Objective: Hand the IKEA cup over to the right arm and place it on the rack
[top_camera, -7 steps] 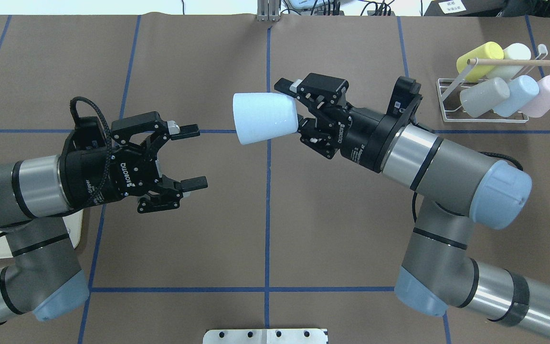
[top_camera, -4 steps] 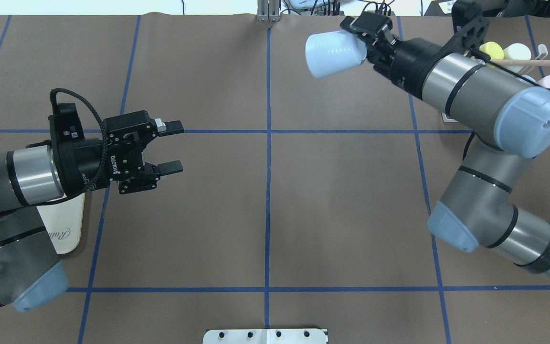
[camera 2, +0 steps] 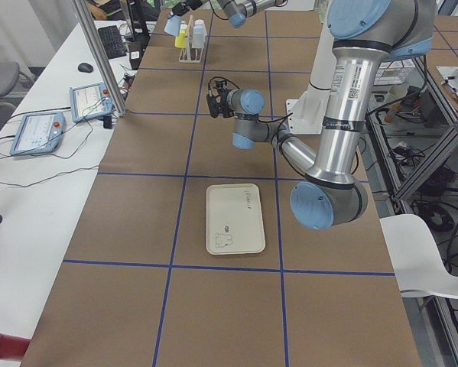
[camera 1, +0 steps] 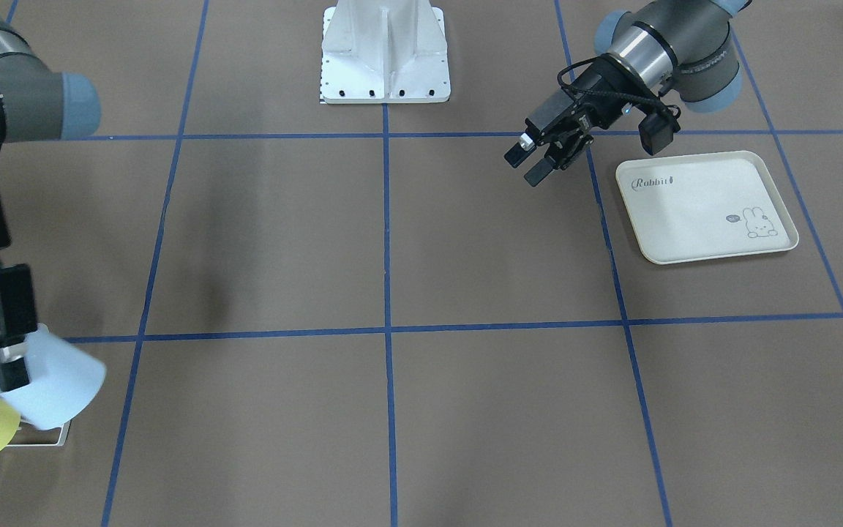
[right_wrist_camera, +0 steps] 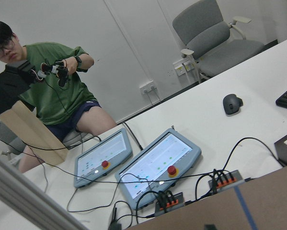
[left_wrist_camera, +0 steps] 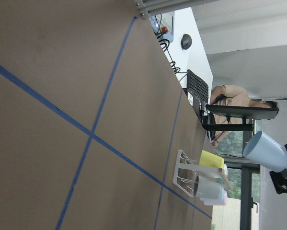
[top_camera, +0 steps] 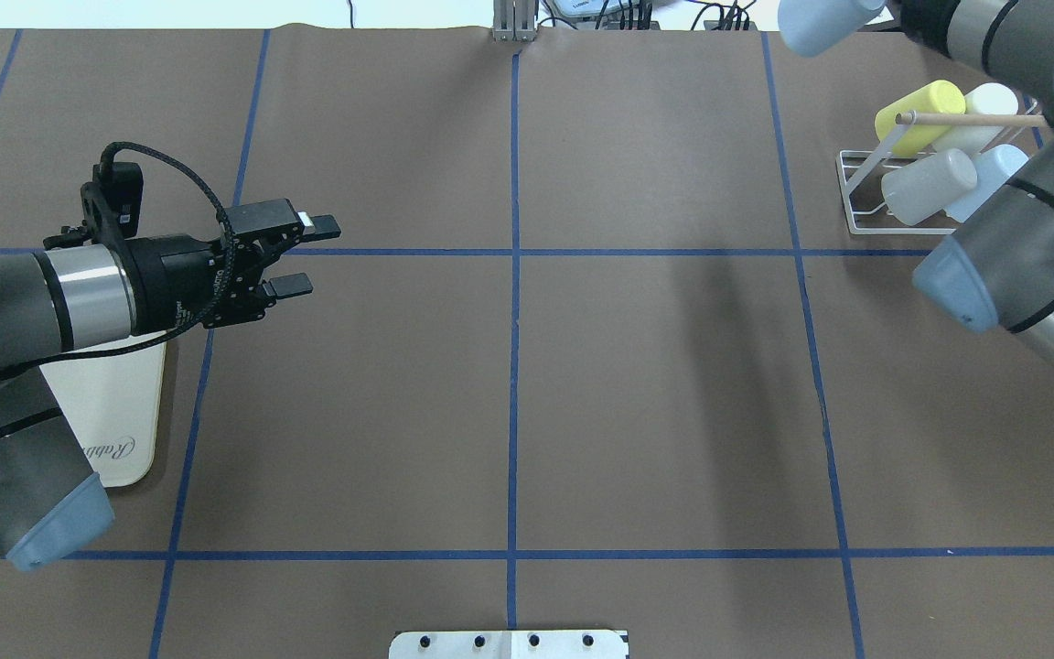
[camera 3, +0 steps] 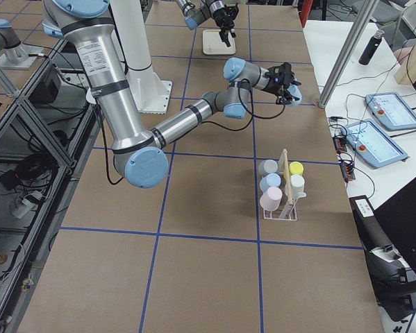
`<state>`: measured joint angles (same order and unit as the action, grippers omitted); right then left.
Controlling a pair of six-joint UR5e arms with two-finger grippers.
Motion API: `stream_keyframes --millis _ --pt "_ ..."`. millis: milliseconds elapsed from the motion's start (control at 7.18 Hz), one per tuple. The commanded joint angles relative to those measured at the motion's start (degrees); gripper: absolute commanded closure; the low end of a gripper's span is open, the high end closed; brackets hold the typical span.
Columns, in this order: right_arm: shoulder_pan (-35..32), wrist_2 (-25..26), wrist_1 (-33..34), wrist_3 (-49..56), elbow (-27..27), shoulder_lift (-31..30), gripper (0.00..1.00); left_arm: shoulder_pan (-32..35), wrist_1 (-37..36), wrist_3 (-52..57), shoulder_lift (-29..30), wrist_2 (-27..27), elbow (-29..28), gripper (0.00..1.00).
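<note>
The light blue IKEA cup (top_camera: pixel 822 22) hangs in the air at the far right of the table, tilted, just left of the rack. My right gripper (camera 1: pixel 6 366) is shut on its narrow end. The cup also shows in the front view (camera 1: pixel 52 388) and the left wrist view (left_wrist_camera: pixel 265 151). The white wire rack (top_camera: pixel 856 197) with its wooden dowel (top_camera: pixel 966 118) holds several cups lying on their sides: yellow (top_camera: pixel 925 108), white (top_camera: pixel 989 99), grey (top_camera: pixel 925 188) and blue (top_camera: pixel 994 174). My left gripper (top_camera: pixel 306 254) is open and empty over the left half of the table.
The cream rabbit-print tray (camera 1: pixel 707 208) lies empty on the table by my left arm. My right forearm (top_camera: pixel 1012 247) hangs over the rack's right part. An operator sits beyond the table's far edge with control tablets.
My right arm has carried the cup from the table's middle to the far right, next to the rack. My left arm has drawn back to the left, still open.
</note>
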<state>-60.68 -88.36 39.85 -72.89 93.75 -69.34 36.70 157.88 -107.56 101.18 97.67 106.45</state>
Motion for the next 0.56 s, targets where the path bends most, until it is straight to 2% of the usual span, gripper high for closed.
stream_keyframes --millis 0,139,418 --pt "-9.8 -12.1 0.0 15.2 -9.4 -0.9 0.96 1.1 -9.8 8.0 0.1 0.0 0.3 0.01" --pt "-12.9 -16.4 0.0 19.1 -11.8 -1.3 0.96 1.8 -12.0 11.9 0.0 0.0 0.3 0.01" --pt "-18.5 -24.6 0.1 25.8 -18.8 -1.5 0.97 2.0 -12.1 12.0 -0.3 0.0 0.1 0.01"
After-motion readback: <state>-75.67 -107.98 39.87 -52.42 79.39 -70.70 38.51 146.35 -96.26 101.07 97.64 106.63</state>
